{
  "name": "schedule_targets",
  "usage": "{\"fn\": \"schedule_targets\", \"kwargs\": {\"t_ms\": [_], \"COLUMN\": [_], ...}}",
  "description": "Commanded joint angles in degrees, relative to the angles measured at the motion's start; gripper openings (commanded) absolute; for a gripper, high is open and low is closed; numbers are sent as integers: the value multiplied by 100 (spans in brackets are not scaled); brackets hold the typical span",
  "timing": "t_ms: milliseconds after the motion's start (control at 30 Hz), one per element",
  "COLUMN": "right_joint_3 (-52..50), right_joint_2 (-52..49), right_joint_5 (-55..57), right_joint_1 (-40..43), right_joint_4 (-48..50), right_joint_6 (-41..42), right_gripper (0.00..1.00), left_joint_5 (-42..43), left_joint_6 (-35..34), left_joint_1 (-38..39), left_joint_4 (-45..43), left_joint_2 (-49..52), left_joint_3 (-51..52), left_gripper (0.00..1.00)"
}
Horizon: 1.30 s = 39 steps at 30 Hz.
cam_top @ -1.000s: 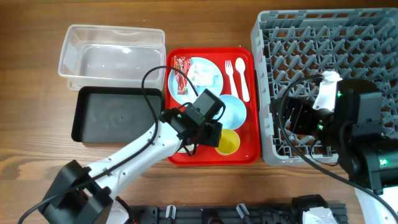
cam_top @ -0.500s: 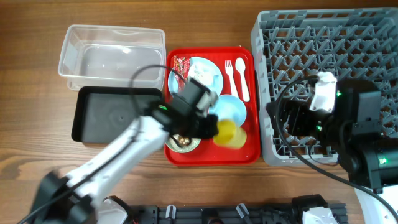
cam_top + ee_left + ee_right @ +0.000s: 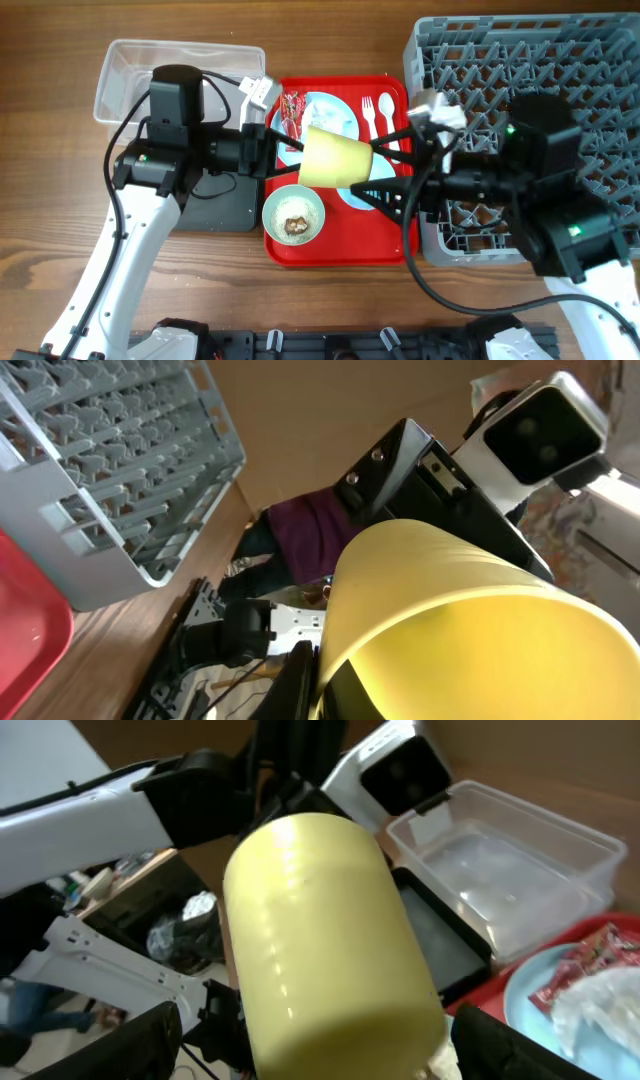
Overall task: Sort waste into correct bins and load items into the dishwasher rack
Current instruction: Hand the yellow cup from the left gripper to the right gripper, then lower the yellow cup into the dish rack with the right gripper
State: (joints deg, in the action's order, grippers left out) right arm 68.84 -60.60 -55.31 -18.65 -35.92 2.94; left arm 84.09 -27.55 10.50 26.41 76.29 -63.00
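Observation:
My left gripper (image 3: 287,152) is shut on the small yellow cup (image 3: 335,160) and holds it on its side, high above the red tray. My right gripper (image 3: 388,165) is open, its two fingers spread on either side of the cup's other end. The right wrist view shows the cup (image 3: 320,940) between my open fingers (image 3: 330,1055). In the left wrist view the cup (image 3: 450,620) fills the lower right against my finger (image 3: 325,680). The pale green bowl (image 3: 293,213) holds rice and a brown lump. The blue plate (image 3: 338,113) carries the red wrapper (image 3: 292,104) and crumpled white paper (image 3: 322,120).
The white fork (image 3: 369,118) and spoon (image 3: 390,128) lie on the red tray (image 3: 398,252). The blue bowl (image 3: 352,193) is mostly hidden under the cup. The clear tub (image 3: 130,75) and black tray (image 3: 212,205) sit left; the grey rack (image 3: 560,60) stands right.
My left gripper has lifted the yellow cup off the tray and turned it sideways. My right arm has swung left from the rack, its open fingers now round the cup.

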Motion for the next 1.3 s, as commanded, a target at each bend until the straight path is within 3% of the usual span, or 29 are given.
{"fn": "schedule_targets", "kwargs": {"t_ms": [0,67,100,133,367,400,433,500,600,733,833,900,1033,1267], "right_joint_3": [79,79,79,79,79,79,79,81,81,81,81,17,-470,-671], "right_joint_2": [-221,-367,-407,-407,-308,-286,-275,-116,345,1119,1373,1290,813,-1121], "right_joint_5": [-177,-175,-175,-175,136,227,284,802,1513,3029,5475,6402,6432,6151], "right_joint_1": [-348,-498,-501,-501,-496,-496,-496,-476,-162,439,728,787,787,787], "right_joint_4": [363,564,645,660,632,629,619,409,-181,-1432,-2697,-3445,-3788,-3215], "right_joint_6": [177,251,326,328,433,472,474,474,476,575,1644,2157,2415,2341], "right_gripper": [83,69,54,47,35,34,33,32,31,30,31,31,31,32], "left_joint_5": [223,223,223,208,136,138,138,138,138,46,2,2,2,4], "left_joint_6": [9,9,9,9,9,9,9,9,9,11,11,11,9,9], "left_joint_1": [33,31,31,31,31,31,31,13,-57,-68,-66,-66,-66,-66], "left_joint_4": [-155,-181,-181,-181,-184,-184,-184,-184,-181,-184,-181,-181,-181,-173], "left_joint_2": [-13,-13,-13,-13,-13,-13,-13,-13,-13,-13,-13,-13,-13,-13], "left_joint_3": [-46,-46,-44,-44,-44,-46,-44,-44,-44,-44,-44,-44,-44,-44], "left_gripper": [4,4,4,4,10,17,36,85,100,100,100,100,100,100]}}
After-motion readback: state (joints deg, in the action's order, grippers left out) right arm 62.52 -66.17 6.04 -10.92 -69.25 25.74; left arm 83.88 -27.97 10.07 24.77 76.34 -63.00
